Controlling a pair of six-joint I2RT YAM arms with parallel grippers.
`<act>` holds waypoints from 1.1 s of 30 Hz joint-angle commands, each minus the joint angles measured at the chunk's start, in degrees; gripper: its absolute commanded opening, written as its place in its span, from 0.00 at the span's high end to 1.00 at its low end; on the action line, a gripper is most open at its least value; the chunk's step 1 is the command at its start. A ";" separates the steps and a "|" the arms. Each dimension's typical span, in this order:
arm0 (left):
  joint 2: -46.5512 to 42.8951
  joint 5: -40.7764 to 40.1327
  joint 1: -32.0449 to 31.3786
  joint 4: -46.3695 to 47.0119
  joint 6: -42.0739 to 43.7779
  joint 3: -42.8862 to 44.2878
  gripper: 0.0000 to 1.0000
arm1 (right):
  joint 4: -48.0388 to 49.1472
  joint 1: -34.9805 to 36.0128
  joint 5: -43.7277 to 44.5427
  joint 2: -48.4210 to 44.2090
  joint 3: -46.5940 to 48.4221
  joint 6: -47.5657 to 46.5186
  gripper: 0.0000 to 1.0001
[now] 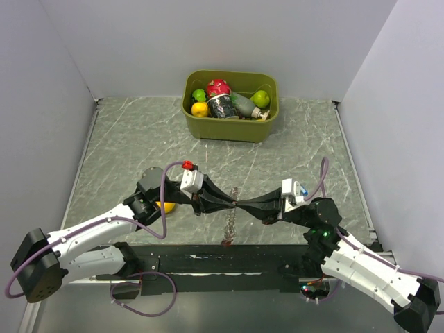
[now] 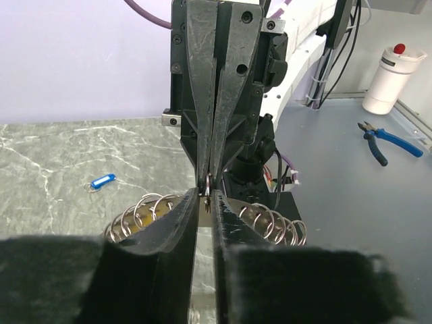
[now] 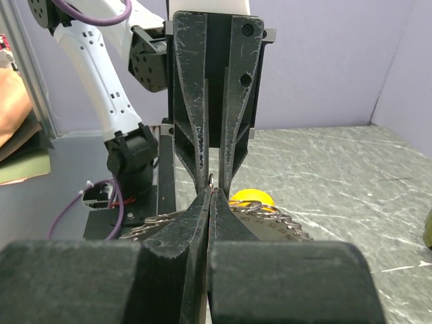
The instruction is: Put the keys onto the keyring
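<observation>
My two grippers meet tip to tip over the table's near middle. The right gripper (image 1: 241, 203) (image 3: 212, 189) is shut on a small metal ring (image 3: 212, 180) that stands edge-on. The left gripper (image 1: 232, 202) (image 2: 207, 197) is drawn in to a narrow slit, with that ring's other end between its tips. Under them lies the keyring (image 1: 231, 220) (image 3: 283, 228), a flat grey plate with numbers. Wire loops (image 2: 143, 210) run along its rim. One blue key (image 2: 102, 181) lies loose on the marble beyond it. Other keys are not visible.
A yellow lemon (image 1: 165, 207) (image 3: 251, 197) lies just left of the keyring, by the left arm. An olive bin (image 1: 229, 128) with fruit and a can stands at the back. White walls close in three sides. Blue pliers (image 2: 381, 142) and a white bottle (image 2: 390, 77) lie off the table.
</observation>
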 commanded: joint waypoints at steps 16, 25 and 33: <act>-1.56 -3.00 -0.21 -6.19 5.73 3.25 0.99 | 1.91 0.32 2.99 -1.63 0.30 1.08 0.98; -3.41 -9.42 -0.29 -14.72 13.90 3.00 0.99 | -4.07 0.32 14.03 -8.13 -0.04 0.46 0.15; -8.59 -14.78 -0.64 -15.08 17.95 -0.25 0.99 | -22.05 0.14 42.44 -12.18 1.89 9.06 0.00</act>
